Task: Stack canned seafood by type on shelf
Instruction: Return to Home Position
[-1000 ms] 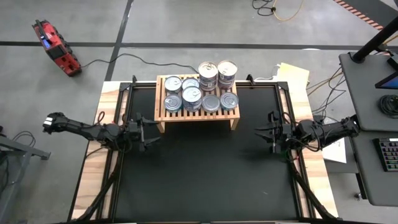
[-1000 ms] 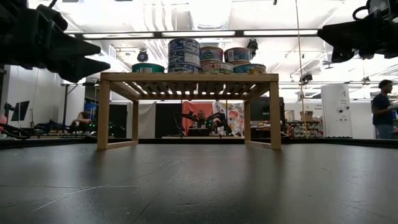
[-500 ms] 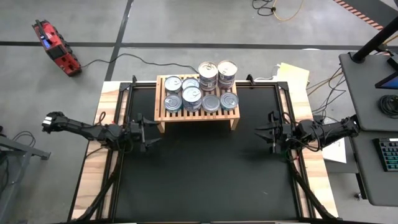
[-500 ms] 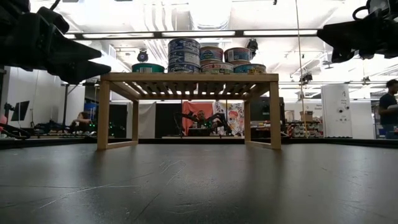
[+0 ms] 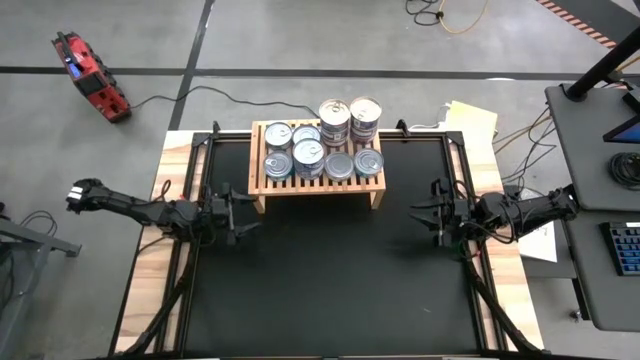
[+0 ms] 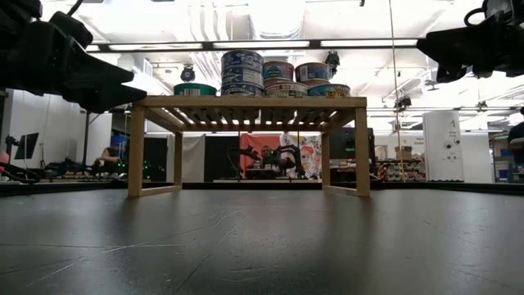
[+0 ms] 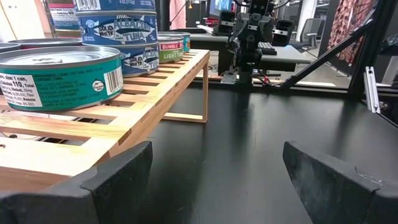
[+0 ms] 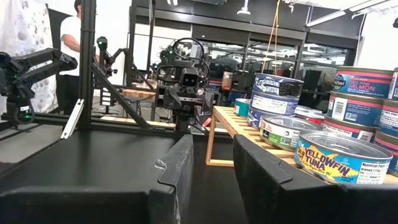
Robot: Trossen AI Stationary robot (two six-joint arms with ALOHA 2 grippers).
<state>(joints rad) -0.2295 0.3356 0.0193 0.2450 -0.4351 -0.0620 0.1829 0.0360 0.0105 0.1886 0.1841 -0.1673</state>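
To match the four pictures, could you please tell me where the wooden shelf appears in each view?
High view: shelf at the far edge of the table, centred.
Low view: shelf centre, seen from the front.
Left wrist view: shelf close up, seen end-on.
Right wrist view: shelf seen from its other end.
Shared landmark: the cans on its slats.

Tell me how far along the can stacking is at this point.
Looks essentially finished. All cans sit on the shelf, several in stacks; none shows on the mat. Nothing is in hand: the left tool and right tool are open and empty, one at each side of the shelf. Only the return home seems left.
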